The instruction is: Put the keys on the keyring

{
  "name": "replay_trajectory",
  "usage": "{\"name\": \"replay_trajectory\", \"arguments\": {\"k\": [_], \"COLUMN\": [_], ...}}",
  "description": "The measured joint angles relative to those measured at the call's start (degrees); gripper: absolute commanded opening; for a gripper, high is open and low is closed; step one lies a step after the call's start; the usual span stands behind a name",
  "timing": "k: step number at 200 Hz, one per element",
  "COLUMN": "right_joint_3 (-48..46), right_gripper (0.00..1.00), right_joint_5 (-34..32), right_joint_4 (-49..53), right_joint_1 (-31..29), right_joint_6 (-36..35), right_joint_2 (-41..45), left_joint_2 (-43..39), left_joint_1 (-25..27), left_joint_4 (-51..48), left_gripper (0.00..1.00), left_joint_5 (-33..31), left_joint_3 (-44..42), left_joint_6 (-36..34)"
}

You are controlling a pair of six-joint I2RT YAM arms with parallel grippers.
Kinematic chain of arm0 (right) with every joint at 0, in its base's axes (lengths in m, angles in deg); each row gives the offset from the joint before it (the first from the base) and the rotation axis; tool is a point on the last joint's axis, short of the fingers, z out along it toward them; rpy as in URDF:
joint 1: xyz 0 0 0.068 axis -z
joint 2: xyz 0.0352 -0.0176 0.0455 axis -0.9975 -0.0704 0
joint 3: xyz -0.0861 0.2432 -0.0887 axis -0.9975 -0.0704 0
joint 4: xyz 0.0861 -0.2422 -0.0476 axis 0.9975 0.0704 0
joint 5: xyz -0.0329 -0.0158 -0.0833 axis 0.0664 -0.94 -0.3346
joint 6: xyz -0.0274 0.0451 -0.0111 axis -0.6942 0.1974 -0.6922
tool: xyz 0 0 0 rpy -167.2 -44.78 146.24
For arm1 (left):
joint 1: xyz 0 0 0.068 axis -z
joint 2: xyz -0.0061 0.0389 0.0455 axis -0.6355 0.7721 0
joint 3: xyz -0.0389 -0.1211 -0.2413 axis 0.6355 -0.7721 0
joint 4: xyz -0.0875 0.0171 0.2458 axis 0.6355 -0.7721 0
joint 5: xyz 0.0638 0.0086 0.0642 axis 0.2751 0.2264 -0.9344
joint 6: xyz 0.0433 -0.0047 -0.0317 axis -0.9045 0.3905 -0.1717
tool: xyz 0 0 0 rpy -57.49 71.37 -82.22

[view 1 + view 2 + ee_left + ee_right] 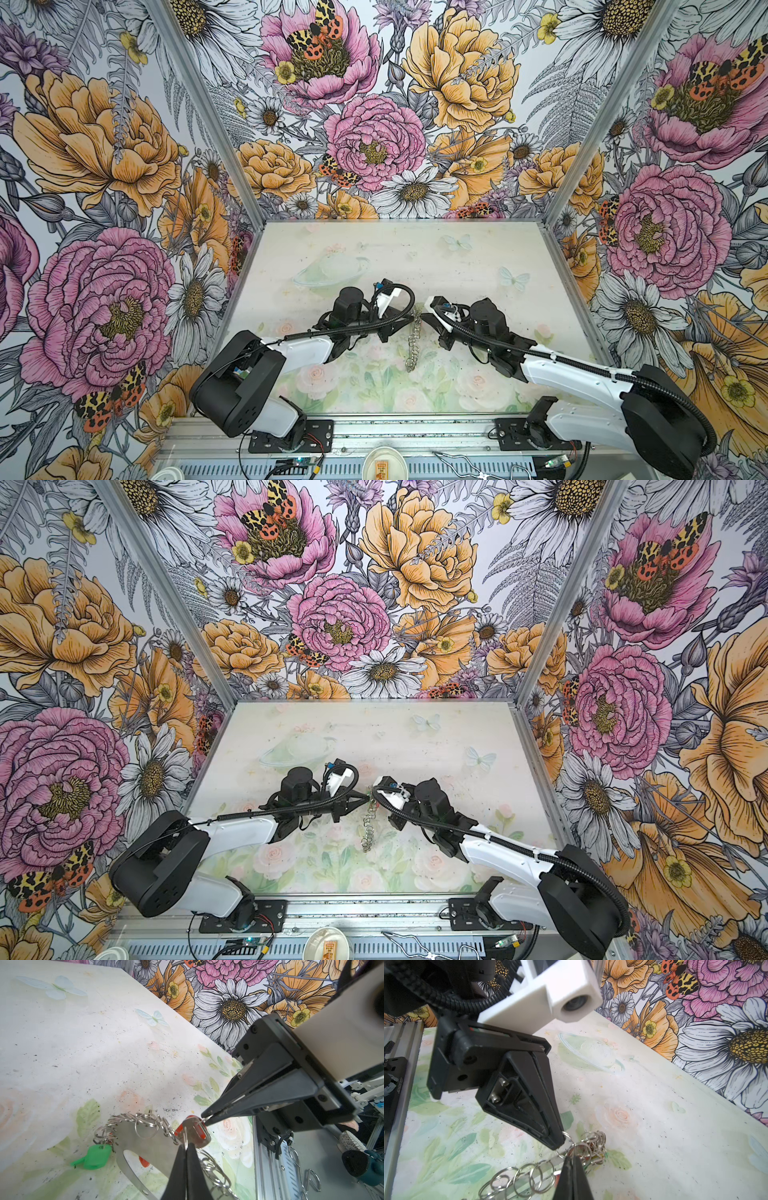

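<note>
The red key [194, 1133] sits low and right of centre in the left wrist view, its head against the fringed edge of the keyring [153, 1147]. In both top views the keyring shows edge-on as a chain of rings in the lower middle of the frame, between the two arms. We judge it tipped up off the desk [415, 257], though how far we cannot tell. The left end effector [186, 1147] is closed on a split ring [567, 1136] at that edge. The right end effector [204, 1120] is closed on a thin wire loop [201, 1124] at the key's head. Whether that loop is the same ring, we cannot say. We take the step in hand to be working this key round the coil. To do it well, we would keep the left grip steady as an anchor. We would let the right turn the wire along its own curve in small moves. A straight pull could spring the wire out of the tips or drag the whole plate. The green key [93, 1156] hangs from the fringe at lower left of that view, and a red-orange scrap [144, 1161] shows through the hole. The neighbouring rings crowd close on both sides and could snag the tips. The two end effectors meet nearly tip to tip, so there is little room to turn. A dish [384, 464] and bent wire pieces [457, 465] lie along the bottom edge, well clear.
</note>
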Motion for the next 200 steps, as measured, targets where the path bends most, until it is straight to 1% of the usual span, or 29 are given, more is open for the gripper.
{"name": "replay_trajectory", "arguments": {"k": [73, 200], "right_joint_3": [0.0, -0.4], "right_gripper": [0.0, 0.0], "right_joint_5": [-1.9, -1.9], "right_joint_4": [-0.5, -1.9], "right_joint_1": [-0.7, -1.1], "right_joint_6": [-2.1, -3.6], "right_joint_2": [-1.6, -3.1], "left_joint_2": [0.0, 0.0], "left_joint_1": [0.0, 0.0], "left_joint_4": [-1.5, -3.5], "left_gripper": [0.0, 0.0], "left_joint_5": [0.7, 0.8], "left_joint_3": [0.2, 0.9], "left_joint_6": [0.0, -0.1]}}
